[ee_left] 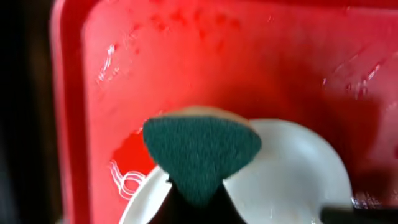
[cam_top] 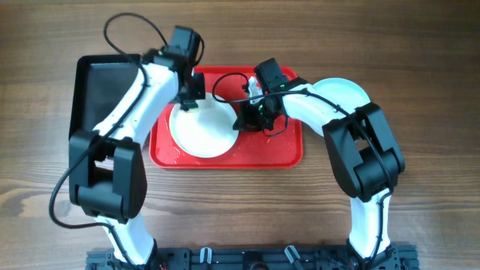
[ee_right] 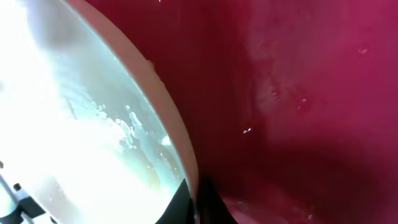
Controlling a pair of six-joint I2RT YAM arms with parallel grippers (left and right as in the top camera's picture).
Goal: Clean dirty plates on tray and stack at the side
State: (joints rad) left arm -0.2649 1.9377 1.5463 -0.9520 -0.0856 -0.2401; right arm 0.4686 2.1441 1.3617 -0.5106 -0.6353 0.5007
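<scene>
Wood-grain surface (cam_top: 390, 45) under everything. Your red tray (cam_top: 289, 154) sits roughly in the middle of it, and the black bin (cam_top: 90, 82) is right up against the tray's left side in the overhead view. The cream plate (cam_top: 199, 135) is on the tray, in its left half.

Your left gripper (cam_top: 189, 96) is over the far rim of that plate, pinched tight on a sponge (ee_left: 202, 149). The sponge's dark green scrubby face points at the wrist camera, with a sliver of tan backing peeking out behind it. In the left wrist view the sponge sits over the spot where the plate's edge meets the tray floor. You can't tell from these views whether it's actually touching the plate or just above it.

Your right gripper (ee_right: 196, 202) is at the plate's right edge, toward the middle of the tray. The right wrist view shows a dark fingertip on either side of the rim, so it's clamped on the cream plate. Whether that edge is lifted off the tray, I can't say. The plate looks wet there, with little white droplets or suds near the rim, and the tray floor has a few shiny wet specks too.

A second plate (cam_top: 349, 94) is off the tray, on the surface just past its far right corner, partly hidden under your right arm. It looks whitish from above, but it's too washed out to call the tint.
</scene>
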